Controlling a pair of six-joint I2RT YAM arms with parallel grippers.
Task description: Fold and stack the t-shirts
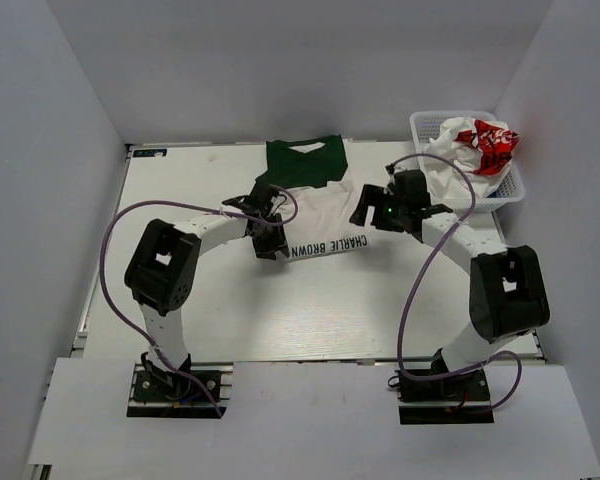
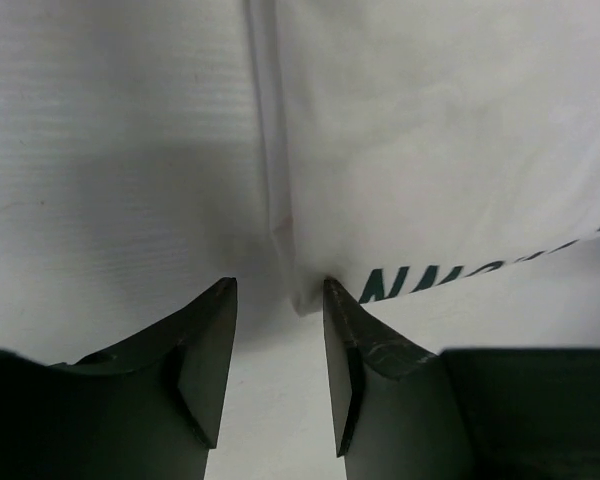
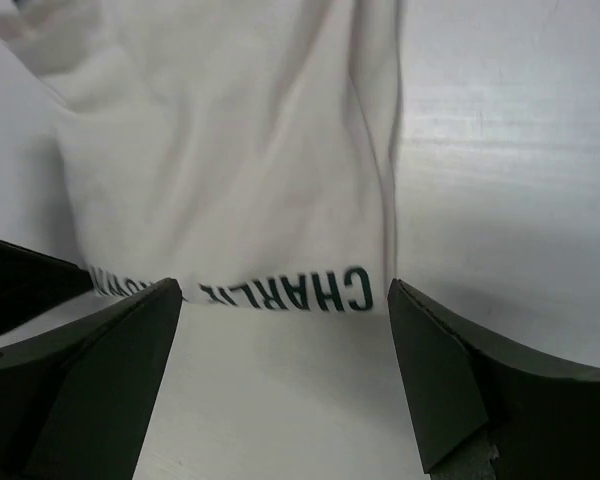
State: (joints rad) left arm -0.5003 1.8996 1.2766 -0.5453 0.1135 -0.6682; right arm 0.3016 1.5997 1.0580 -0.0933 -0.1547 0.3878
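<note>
The off-white t-shirt (image 1: 315,210) with a dark green collar lies folded at the table's middle back, its "CHARLIE BROWN" lettering along the near edge. My left gripper (image 1: 268,240) is open and empty at its near left corner, which shows in the left wrist view (image 2: 430,150) just beyond the gripper (image 2: 277,287). My right gripper (image 1: 366,216) is wide open and empty at the near right corner, and the right wrist view shows the shirt (image 3: 230,150) beyond the gripper (image 3: 283,290). The white t-shirt with red print (image 1: 485,142) lies crumpled in the basket. The royal blue t-shirt is hidden.
A white plastic basket (image 1: 421,124) stands at the back right corner of the table. White walls close in the table on the left, back and right. The table's near edge (image 1: 300,362) runs just ahead of the arm bases.
</note>
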